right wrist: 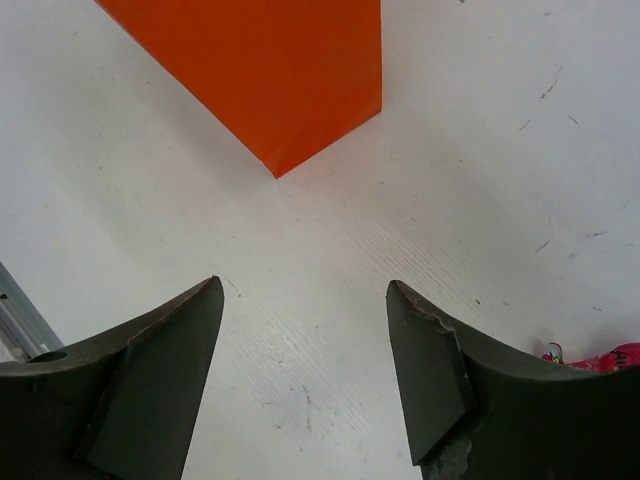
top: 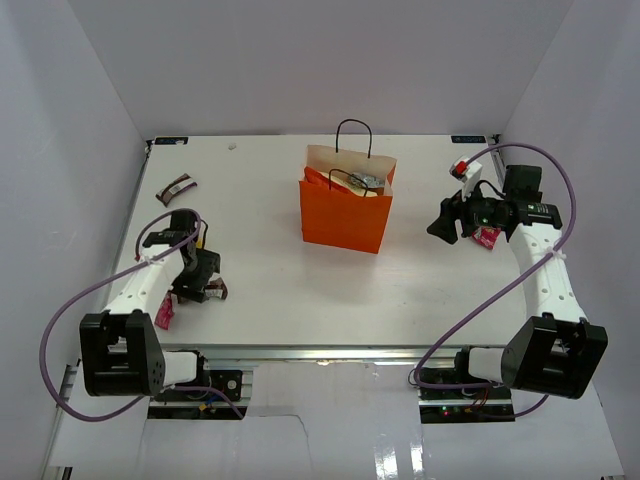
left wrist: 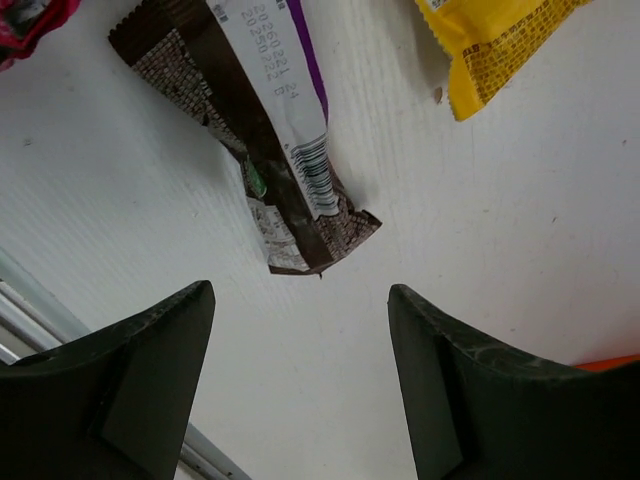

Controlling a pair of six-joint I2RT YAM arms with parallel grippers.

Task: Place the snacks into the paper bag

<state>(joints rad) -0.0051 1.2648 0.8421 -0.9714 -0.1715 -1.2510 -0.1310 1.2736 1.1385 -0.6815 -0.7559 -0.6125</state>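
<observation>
- Paper bag (top: 345, 215): stood upright at twelve o'clock of the bench (top: 270, 280) centre. Matt orange paper with sharp creases, a pale inside and thin black loop handles. A lower corner is also seen in the right wrist view (right wrist: 270, 70).
- Bagged wrappers (top: 358, 183): a red-orange edge and shiny foil are seen in the open mouth. The count cannot be told.
- Progress, as judged: partly done, since some snacks are already bagged and several small ones are left lying on the bench.
- Brown bar (left wrist: 250, 130): long and flat, in crinkled foil, with a white barcode panel and a purple stripe. It is laid under the left gripper (left wrist: 300, 295), apart from it.
- Yellow packet (left wrist: 495, 40): glossy, with a crimped end, at one o'clock in the left wrist view and only partly seen.
- Second brown bar (top: 177, 186): laid alone at ten o'clock on the bench.
- Pink packet (top: 164, 315): small and crinkled, at eight o'clock beside the left arm.
- Second pink packet (top: 488, 237): at three o'clock, half hidden under the right arm.
- Left gripper: jaws spread wide, nothing held.
- Right gripper (right wrist: 303, 290): jaws spread wide, nothing held. It is pointed at the bag's corner and kept apart from it.
</observation>
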